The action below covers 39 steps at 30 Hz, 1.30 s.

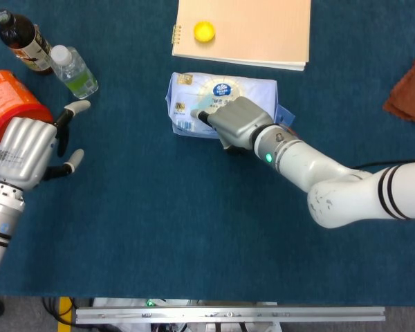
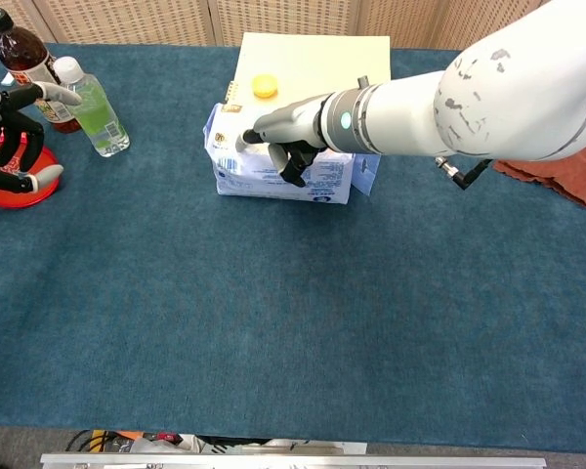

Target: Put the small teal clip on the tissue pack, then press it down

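on top of the tissue pack, the right hand covers the teal clip, directly under its fingers. whether it grips the clip, i cannot tell. the left hand is open, well apart.

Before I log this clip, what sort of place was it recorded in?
Probably a lab or test bench rather than a home: a table covered in teal felt, a metal rail along its near edge, and unrelated props laid out, such as a tissue pack, water bottle and notebook.

The tissue pack lies mid-table under the right hand, the notebook just beyond, two bottles far left.
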Motion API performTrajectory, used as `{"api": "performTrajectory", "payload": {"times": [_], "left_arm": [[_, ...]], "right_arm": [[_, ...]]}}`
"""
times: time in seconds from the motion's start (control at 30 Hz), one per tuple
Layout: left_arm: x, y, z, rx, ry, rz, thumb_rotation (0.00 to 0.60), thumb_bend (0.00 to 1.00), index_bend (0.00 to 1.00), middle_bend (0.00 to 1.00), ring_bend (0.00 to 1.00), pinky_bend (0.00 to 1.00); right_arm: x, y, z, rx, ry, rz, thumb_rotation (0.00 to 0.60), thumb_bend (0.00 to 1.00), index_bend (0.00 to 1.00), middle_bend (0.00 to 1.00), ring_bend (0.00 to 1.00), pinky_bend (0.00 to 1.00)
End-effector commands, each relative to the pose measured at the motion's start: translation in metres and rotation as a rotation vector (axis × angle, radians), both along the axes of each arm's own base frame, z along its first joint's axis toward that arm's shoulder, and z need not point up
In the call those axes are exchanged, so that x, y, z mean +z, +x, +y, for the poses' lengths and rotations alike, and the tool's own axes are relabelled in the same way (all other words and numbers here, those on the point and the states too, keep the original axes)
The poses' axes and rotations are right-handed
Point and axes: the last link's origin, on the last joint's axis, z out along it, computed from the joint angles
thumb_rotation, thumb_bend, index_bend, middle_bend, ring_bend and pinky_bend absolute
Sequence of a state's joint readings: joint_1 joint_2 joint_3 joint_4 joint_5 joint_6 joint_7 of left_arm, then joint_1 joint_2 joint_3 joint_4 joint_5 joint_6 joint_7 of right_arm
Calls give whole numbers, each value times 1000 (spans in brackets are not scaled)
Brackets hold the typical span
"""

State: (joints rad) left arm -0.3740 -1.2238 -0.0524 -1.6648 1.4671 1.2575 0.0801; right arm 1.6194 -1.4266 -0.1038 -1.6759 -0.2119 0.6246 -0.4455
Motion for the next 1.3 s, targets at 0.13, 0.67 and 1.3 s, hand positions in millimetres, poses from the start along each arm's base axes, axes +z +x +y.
{"api": "performTrajectory", "payload": {"times": [0.13,0.67,1.3], "left_arm": [[1,0,0,-1,5,-3,600,316,178,721,730,794],[0,1,0,-3,2,0,600,315,178,721,730,794],[0,-1,-1,3,5,-2,600,316,178,721,730,794]], "right_arm": [[6,3,0,-2,-9,-28,600,1000,54,1000,1000,1000],[7,-7,-8,-32,-30,-2,600,1000,54,1000,1000,1000],[6,-7,-4,-28,-19,0,600,1000,54,1000,1000,1000]]}}
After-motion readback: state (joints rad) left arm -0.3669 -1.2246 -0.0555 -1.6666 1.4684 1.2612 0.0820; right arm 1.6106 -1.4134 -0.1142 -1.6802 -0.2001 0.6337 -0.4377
